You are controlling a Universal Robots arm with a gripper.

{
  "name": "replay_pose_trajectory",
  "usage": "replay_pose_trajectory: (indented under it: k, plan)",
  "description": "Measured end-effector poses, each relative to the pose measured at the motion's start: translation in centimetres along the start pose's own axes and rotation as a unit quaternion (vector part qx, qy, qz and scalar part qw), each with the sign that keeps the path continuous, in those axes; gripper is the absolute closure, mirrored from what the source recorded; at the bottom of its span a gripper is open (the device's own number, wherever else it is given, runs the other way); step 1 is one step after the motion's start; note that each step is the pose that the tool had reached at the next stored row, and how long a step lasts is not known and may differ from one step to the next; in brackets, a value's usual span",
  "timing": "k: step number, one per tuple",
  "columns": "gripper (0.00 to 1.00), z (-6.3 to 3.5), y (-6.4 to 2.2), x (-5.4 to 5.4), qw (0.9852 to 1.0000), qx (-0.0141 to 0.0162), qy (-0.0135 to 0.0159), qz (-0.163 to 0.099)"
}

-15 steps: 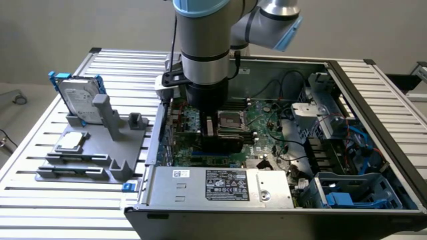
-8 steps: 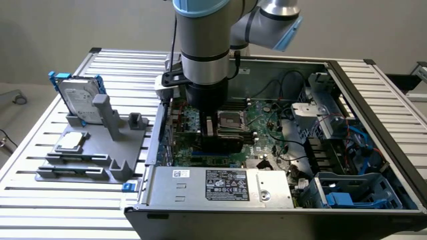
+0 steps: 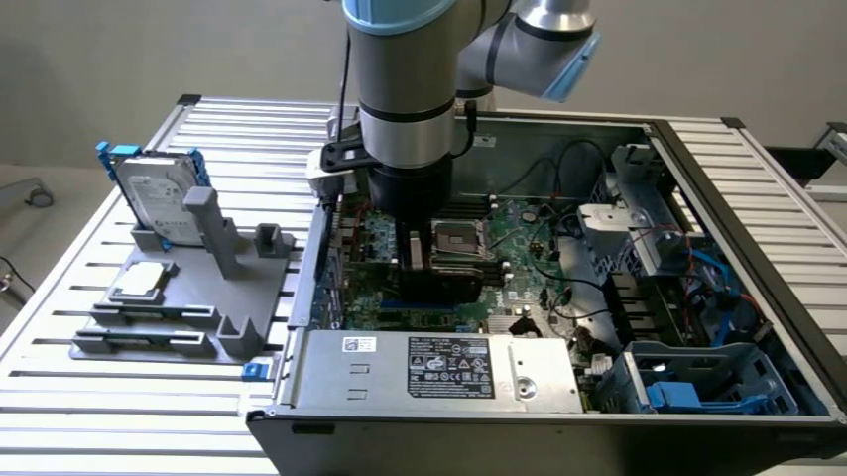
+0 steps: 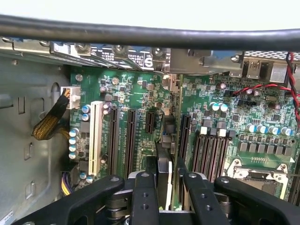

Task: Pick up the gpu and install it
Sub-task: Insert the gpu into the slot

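Note:
The gpu (image 4: 163,164) shows edge-on in the wrist view as a thin dark card with a green board edge. It stands upright over the green motherboard (image 4: 136,93), between the black expansion slots (image 4: 130,140) and the memory slots (image 4: 211,154). My gripper (image 4: 168,190) is shut on it, one black finger (image 4: 143,197) on each flat face. Its lower edge sits at slot level; I cannot tell whether it is seated. In the exterior view the arm (image 3: 404,149) reaches straight down into the open computer case (image 3: 741,198), and the gpu (image 3: 421,263) is a dark block under the wrist.
A black cable (image 4: 150,35) crosses in front of the wrist camera. Beside the case on the exterior view's left, a grey fixture (image 3: 173,317) holds a hard drive in a blue frame (image 3: 159,198) and a square CPU chip (image 3: 143,281). The CPU socket (image 3: 463,238) and power supply (image 3: 437,367) lie near the arm.

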State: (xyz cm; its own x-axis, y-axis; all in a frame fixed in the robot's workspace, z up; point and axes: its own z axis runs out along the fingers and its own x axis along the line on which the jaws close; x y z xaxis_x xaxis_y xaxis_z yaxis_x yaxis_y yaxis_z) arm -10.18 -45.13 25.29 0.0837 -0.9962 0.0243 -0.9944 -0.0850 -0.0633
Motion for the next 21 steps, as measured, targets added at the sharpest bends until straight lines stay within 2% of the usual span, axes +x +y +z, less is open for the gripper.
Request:
replay_pose_trajectory:
  k: [6, 12, 21]
  plan:
    - [0.73, 0.0, -0.01, 0.0, 1.0, 0.0013, -0.001, 0.0]
    - [0.73, 0.05, -0.01, 0.0, 1.0, 0.0045, -0.0008, 0.0]
    - [0.73, 0.06, 0.19, -0.04, 1.0, 0.005, -0.0013, 0.0]
